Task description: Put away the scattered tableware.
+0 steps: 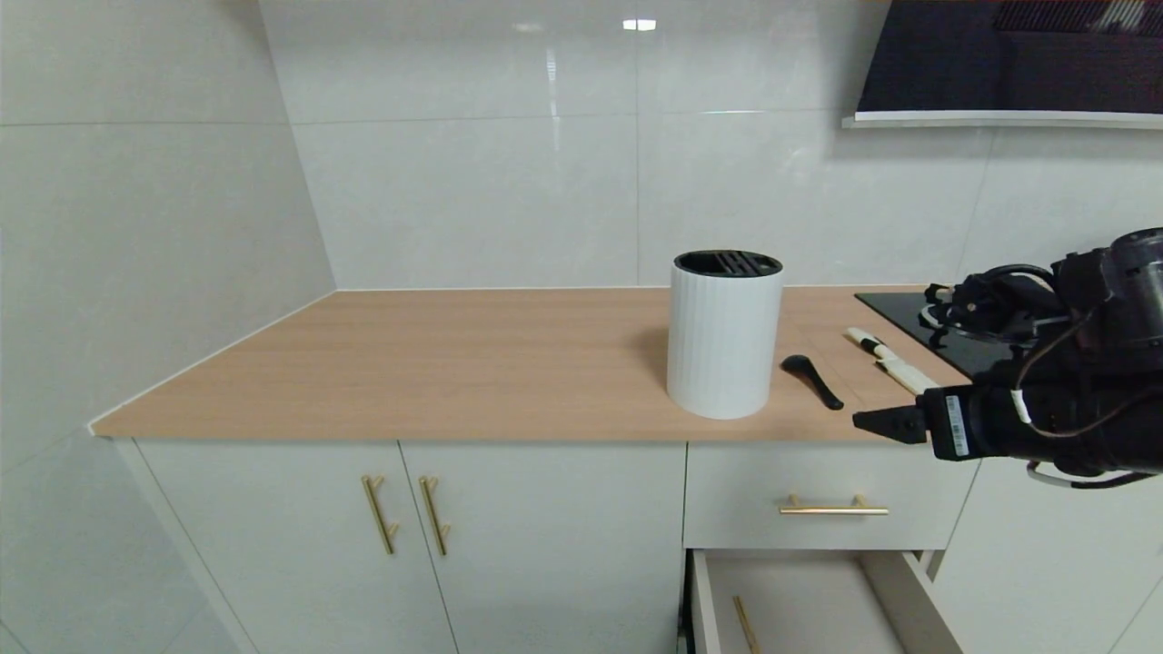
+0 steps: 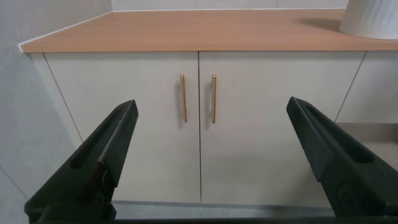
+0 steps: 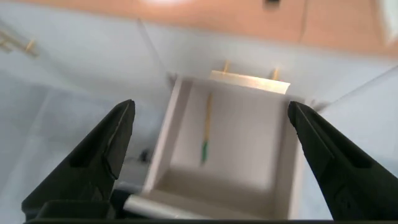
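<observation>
Fingers [image 2: 106,155] of our left gripper [image 2: 211,104] and right gripper [image 3: 210,107] stand apart. We see the spoon [image 1: 811,380] on the tabletop [image 1: 454,363] just right of the holder [image 1: 724,333], bowl rearward, handle slanting front-right; the knife [image 1: 890,363] lies alongside. Our right gripper hangs above the open drawer [image 3: 249,162].

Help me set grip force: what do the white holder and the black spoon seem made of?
White holder: likely matte plastic, judging by its finely ribbed wall and black slotted top. Black spoon: probably plastic or melamine, uniformly black with no metallic glint; not certain.
</observation>
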Tool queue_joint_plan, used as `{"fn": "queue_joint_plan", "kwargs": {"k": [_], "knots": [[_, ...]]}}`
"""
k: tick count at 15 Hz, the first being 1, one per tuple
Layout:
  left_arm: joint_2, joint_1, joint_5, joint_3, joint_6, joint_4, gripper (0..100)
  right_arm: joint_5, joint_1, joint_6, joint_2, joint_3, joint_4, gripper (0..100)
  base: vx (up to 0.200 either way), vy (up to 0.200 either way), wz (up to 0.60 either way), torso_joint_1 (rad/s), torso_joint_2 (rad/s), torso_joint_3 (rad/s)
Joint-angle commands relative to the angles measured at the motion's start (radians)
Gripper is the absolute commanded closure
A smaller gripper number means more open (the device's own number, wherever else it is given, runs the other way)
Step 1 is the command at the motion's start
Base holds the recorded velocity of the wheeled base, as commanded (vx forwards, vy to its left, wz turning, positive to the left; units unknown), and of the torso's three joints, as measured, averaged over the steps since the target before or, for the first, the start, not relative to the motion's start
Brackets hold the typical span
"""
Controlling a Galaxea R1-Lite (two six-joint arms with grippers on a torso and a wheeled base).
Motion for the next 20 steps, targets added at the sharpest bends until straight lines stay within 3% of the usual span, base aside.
{"fn": "queue_joint_plan", "kwargs": {"k": [1,2,3,7,13,20], "knots": [[0.0,0.001,0.0,0.0,0.0,0.0,0,0.041,-0.071,-0.06,0.127,-0.018,-0.12,0,0.0,0.0,0.0,0.0,0.0,0.0],[0.0,0.001,0.0,0.0,0.0,0.0,0,0.069,-0.1,-0.078,0.198,-0.069,-0.177,0,0.0,0.0,0.0,0.0,0.0,0.0],[0.0,0.001,0.0,0.0,0.0,0.0,0,0.069,-0.133,-0.106,0.288,-0.175,-0.174,0,0.0,0.0,0.0,0.0,0.0,0.0],[0.0,0.001,0.0,0.0,0.0,0.0,0,0.087,-0.191,-0.14,0.498,-0.362,-0.177,0,0.0,0.0,0.0,0.0,0.0,0.0],[0.0,0.001,0.0,0.0,0.0,0.0,0,0.115,-0.218,-0.14,0.722,-0.458,-0.201,0,0.0,0.0,0.0,0.0,0.0,0.0],[0.0,0.001,0.0,0.0,0.0,0.0,0,0.109,-0.214,-0.132,0.762,-0.472,-0.249,0,0.0,0.0,0.0,0.0,0.0,0.0]]}}
